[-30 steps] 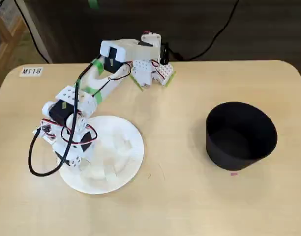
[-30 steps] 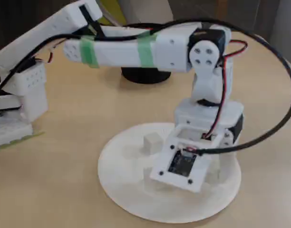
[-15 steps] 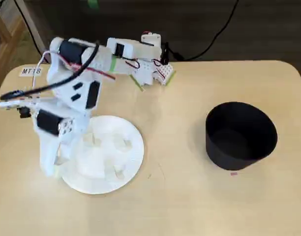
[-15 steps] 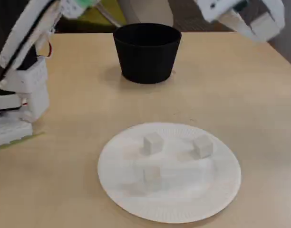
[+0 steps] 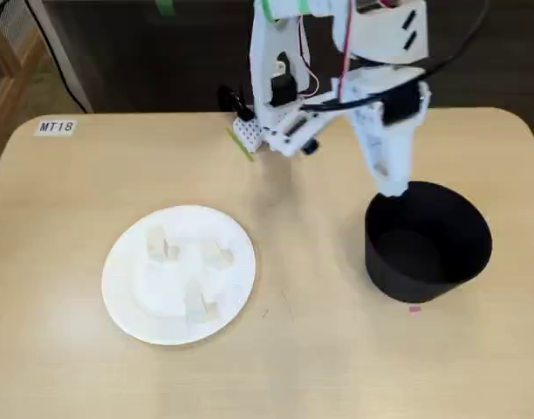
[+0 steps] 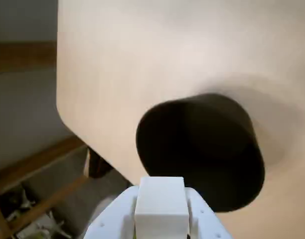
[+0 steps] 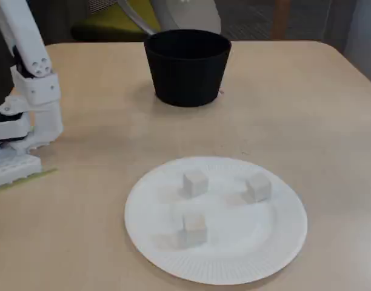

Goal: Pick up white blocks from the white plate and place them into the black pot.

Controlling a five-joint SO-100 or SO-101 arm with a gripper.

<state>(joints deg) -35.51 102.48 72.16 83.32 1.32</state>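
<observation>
Hand clamped on one small off-white cube above the matte black cylindrical pot.

In a fixed view from above, the white arm reaches over the pale wooden bench [image 5: 337, 349]; its hand [image 5: 392, 186] points down at the far left rim of the black pot [image 5: 428, 243] on the right, while the round white paper plate [image 5: 127, 301] with a ribbed rim lies well apart on the left, carrying three cubes [image 5: 216, 256]. In the wrist view, the hand [image 6: 161, 219] has its two white fingers [image 6: 202, 219] pressed against the sides of one cube [image 6: 161, 203], with the pot's dark opening [image 6: 202, 144] just beyond it. In the other fixed view, the plate [image 7: 234, 267] sits near with three cubes [image 7: 195, 182] on it, the pot [image 7: 187, 66] stands far behind, and the hand is out of frame.
</observation>
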